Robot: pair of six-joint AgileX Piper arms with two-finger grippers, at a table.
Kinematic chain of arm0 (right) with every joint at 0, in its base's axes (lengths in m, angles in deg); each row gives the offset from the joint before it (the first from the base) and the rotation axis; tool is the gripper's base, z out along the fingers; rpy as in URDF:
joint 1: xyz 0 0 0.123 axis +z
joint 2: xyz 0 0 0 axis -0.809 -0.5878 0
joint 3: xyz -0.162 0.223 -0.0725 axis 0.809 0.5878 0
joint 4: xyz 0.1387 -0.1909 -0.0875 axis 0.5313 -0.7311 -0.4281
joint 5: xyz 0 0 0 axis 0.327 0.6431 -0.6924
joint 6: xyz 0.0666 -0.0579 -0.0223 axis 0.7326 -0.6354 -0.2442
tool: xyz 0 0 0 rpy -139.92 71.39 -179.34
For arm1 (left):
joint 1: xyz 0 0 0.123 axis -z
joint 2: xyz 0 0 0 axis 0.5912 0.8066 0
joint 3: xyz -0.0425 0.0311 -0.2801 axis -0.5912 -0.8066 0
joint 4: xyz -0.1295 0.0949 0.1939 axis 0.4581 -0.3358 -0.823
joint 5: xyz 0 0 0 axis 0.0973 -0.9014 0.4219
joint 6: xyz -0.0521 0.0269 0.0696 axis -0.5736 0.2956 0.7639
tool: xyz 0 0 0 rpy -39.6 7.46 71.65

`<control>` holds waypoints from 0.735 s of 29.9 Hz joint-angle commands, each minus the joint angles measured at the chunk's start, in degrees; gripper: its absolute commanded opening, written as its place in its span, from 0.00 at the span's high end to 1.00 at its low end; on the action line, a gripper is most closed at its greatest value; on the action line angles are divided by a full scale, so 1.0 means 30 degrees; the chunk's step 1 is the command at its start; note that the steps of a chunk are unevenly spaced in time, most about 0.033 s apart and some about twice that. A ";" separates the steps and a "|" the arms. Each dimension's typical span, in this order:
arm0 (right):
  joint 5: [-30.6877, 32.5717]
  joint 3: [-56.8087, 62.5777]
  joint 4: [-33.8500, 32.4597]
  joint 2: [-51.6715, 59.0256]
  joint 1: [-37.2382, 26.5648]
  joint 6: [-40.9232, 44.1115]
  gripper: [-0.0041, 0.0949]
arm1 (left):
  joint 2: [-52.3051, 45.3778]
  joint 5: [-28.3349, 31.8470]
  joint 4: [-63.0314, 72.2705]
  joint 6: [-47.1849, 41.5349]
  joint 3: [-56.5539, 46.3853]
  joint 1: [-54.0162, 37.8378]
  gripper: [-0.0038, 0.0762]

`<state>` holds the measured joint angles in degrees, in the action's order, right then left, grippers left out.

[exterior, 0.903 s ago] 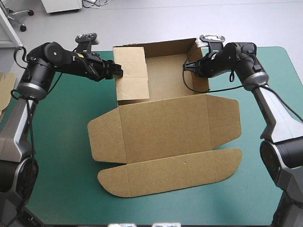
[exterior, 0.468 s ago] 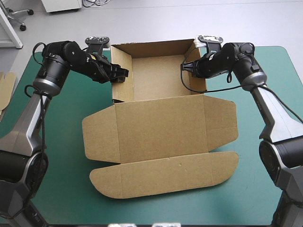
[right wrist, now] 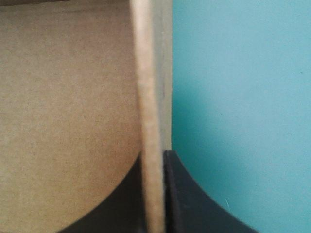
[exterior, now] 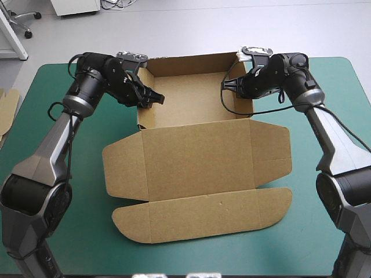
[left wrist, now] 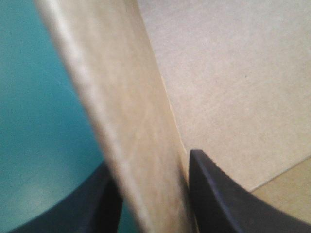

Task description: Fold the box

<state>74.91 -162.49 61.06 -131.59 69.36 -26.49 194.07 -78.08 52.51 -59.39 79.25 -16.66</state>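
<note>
The brown box point(exterior: 197, 156) lies on the teal-green cover, its tray part at the far side with walls raised and the lid flat toward the front. My left gripper point(exterior: 152, 98) is closing around the tray's left wall point(exterior: 141, 98), which stands upright. In the left wrist view that wall point(left wrist: 131, 121) passes between the black fingers of the left gripper point(left wrist: 148, 165). My right gripper point(exterior: 230, 86) is shut on the right wall point(exterior: 244, 103). In the right wrist view the wall's edge point(right wrist: 148, 97) stands pinched in the right gripper point(right wrist: 154, 155).
More brown board point(exterior: 7, 110) shows at the table's left edge. The lid's rounded front flap point(exterior: 203, 217) reaches toward the table's front edge. Bare teal-green cover point(exterior: 69, 191) lies on both sides of the lid.
The left wall, earlier folded down over the tray's floor, now stands upright. My left gripper moved down and turned. The box shifted slightly; the right gripper barely moved.
</note>
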 commanded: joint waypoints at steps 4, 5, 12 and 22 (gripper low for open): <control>-0.0260 -0.0743 -0.0363 0.1008 -0.0025 0.0924 0.97 | -0.0082 0.0353 -0.2496 -0.1000 0.0673 0.0973 0.62; -0.0260 -0.0743 -0.0363 0.0971 -0.0025 0.0924 0.97 | 0.0085 0.0339 -0.2649 -0.1249 0.0673 0.1002 0.63; 0.1506 -0.0743 -0.0900 0.0178 -0.0025 0.0877 0.97 | 0.0877 0.0502 -0.3353 -0.1632 0.0673 0.1051 0.82; 0.2547 -0.0743 -0.2740 -0.0617 0.0360 0.0716 0.97 | 0.1669 0.0885 -0.4214 -0.1638 0.0673 0.1051 0.97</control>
<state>81.76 -162.55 56.66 -136.50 70.02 -22.40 201.44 -76.24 44.21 -66.38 79.69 -13.38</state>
